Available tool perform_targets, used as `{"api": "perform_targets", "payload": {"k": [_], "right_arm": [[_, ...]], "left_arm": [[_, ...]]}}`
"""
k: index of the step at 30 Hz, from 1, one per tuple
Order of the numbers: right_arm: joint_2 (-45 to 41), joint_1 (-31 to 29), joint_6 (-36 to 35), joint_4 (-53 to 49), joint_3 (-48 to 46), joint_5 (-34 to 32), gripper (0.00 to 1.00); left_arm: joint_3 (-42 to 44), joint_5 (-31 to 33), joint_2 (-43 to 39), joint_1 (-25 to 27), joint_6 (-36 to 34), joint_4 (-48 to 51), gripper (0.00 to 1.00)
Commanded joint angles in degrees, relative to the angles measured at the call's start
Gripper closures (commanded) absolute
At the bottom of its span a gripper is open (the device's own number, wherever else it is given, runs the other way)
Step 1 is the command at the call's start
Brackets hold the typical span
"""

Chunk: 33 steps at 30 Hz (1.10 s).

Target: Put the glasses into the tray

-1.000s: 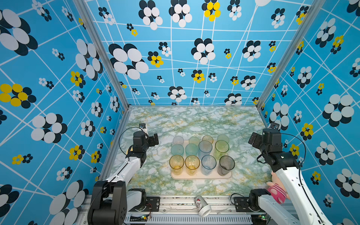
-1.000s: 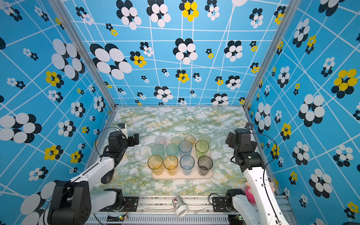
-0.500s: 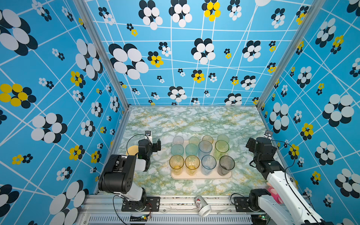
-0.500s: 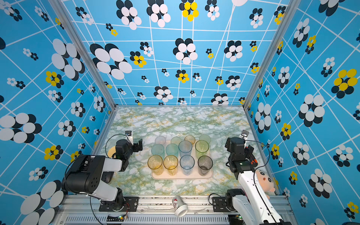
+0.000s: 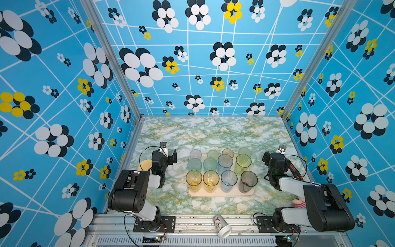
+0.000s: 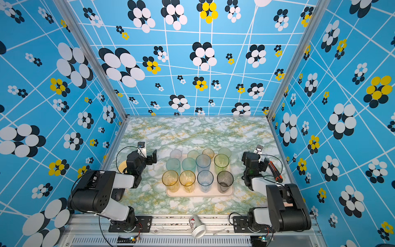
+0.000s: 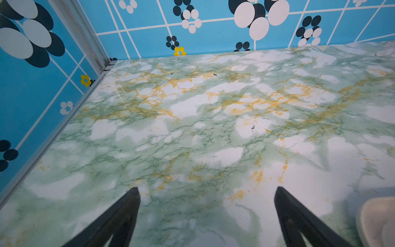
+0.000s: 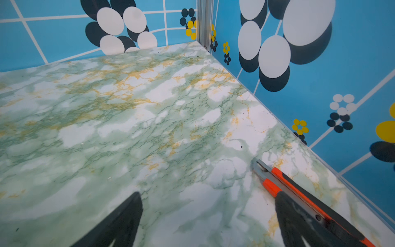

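Left gripper point(image 7: 206, 189) and right gripper point(image 8: 208, 193) gape empty, arms folded low either side of the tray point(image 5: 220, 194) of glasses point(image 5: 224, 163).

The left arm point(image 5: 136, 188) is sitting folded, elbow raised near its base, forearm reaching forward. The left claw point(image 7: 206, 190) is pointing forward and down, fingers standing wide apart and gripping nothing. The right arm point(image 5: 299, 188) is sitting folded likewise, and the right claw point(image 8: 208, 194) is gaping just as wide, empty.

Bare worktop point(image 5: 213, 132) runs from the packed glasses point(image 5: 224, 162) toward 12 o'clock, up to the back wall point(image 5: 203, 74). At the tray's point(image 5: 220, 194) 3 o'clock lies a box cutter point(image 6: 274, 171); at 9 o'clock, a yellow dish point(image 5: 143, 166).
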<state>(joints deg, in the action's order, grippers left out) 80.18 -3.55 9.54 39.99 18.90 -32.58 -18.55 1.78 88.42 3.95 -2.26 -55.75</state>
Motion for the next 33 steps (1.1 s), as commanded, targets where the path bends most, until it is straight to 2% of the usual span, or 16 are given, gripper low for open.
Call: {"api": "perform_targets", "payload": {"k": [1, 9, 17, 33], "right_arm": [[3.19, 0.30, -2.77, 8.83, 2.39, 1.83, 0.01], [6.56, 0.26, -5.67, -4.24, 11.12, 9.63, 0.01], [7.08, 0.28, -5.67, -3.07, 10.94, 9.59, 0.01], [7.58, 0.09, -6.37, -5.62, 12.69, 10.06, 0.01]], "left_arm": [[-0.70, 0.31, -0.18, 0.19, -0.83, -1.19, 0.01], [-2.36, -2.17, -0.18, -1.17, 0.01, 2.01, 0.01], [-2.99, -3.54, -0.09, -1.92, 0.47, 3.10, 0.01], [-3.45, -1.91, -0.09, -1.85, 1.20, 3.98, 0.01]]}}
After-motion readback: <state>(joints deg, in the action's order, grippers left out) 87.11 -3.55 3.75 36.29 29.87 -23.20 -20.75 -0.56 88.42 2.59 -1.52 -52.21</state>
